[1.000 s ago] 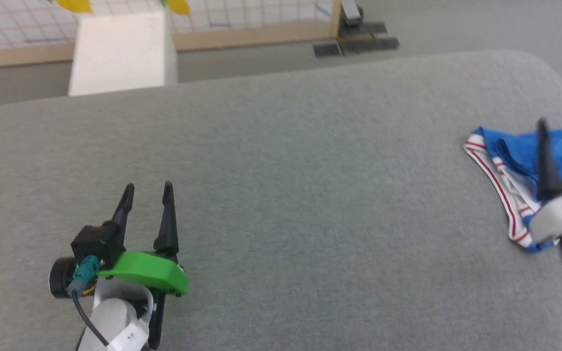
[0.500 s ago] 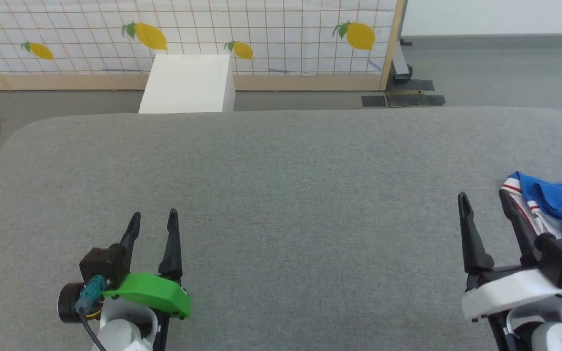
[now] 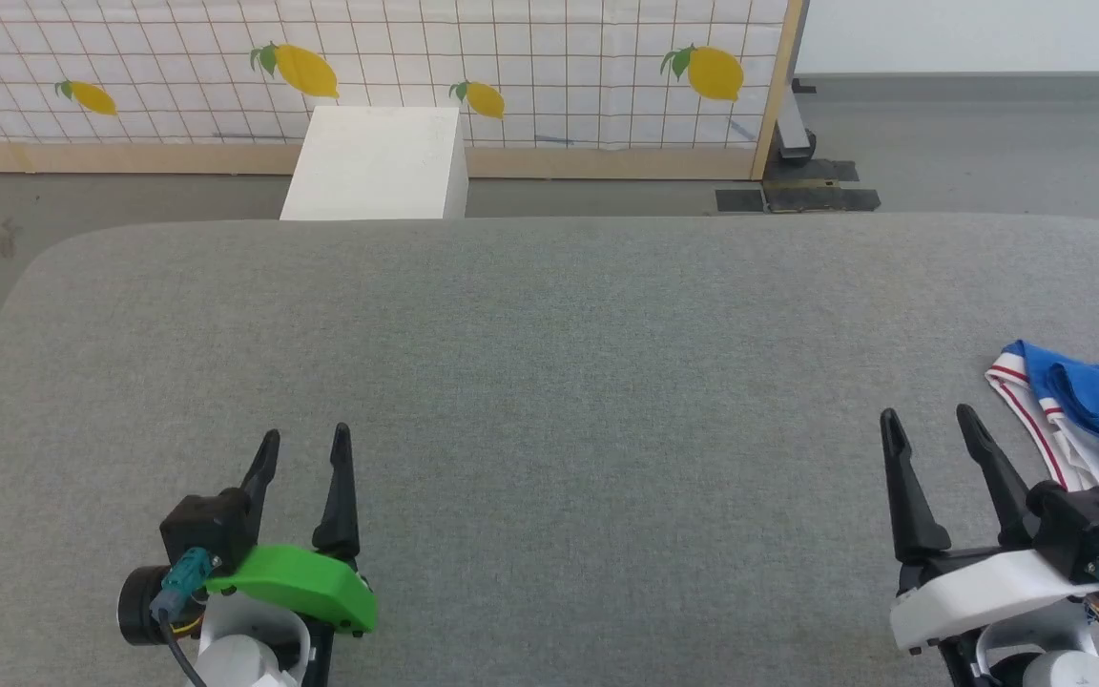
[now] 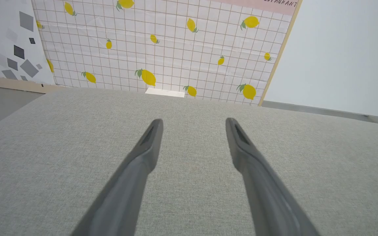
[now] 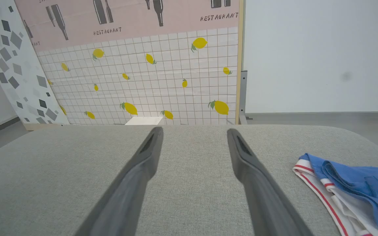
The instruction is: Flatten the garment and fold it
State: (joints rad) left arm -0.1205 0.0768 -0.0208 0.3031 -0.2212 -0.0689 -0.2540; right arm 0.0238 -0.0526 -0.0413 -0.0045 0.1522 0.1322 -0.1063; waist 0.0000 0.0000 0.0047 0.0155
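Grey woven-fabric tabletop (image 3: 549, 363) with rounded corners spread across the head view, with grey floor (image 3: 988, 134) beyond it. Left gripper (image 3: 306, 434), on a green plastic mount (image 3: 292, 582), and right gripper (image 3: 926, 415), on a white plastic mount (image 3: 979, 587), were held over the near left and near right of the tabletop, each with its two long dark fingers spread apart and nothing between them. Crumpled royal-blue jersey garment (image 3: 1098, 396) with a white, red-striped sleeve lay bunched at the table's right edge, just beside the right gripper's outer finger and cut off by the picture's edge. Head view also showed a white rectangular box (image 3: 378, 162) on the floor past the far table edge, in front of a white grid-patterned panel printed with yellow lemons (image 3: 549, 57), whose wooden post (image 3: 777, 86) stood by black base plates (image 3: 798, 198). Right wrist view showed the garment lying clear of the finger, blue folds heaped over the white cloth, and, above the lemon grid, a pink poster with dark bottle shapes and the word RESTAURANT (image 5: 126, 19), beside a plain white wall (image 5: 320, 55). Left wrist view showed bare fabric between its fingers, the box top as a pale sliver, and a white board scattered with grey squares (image 4: 5, 42) at its far left.
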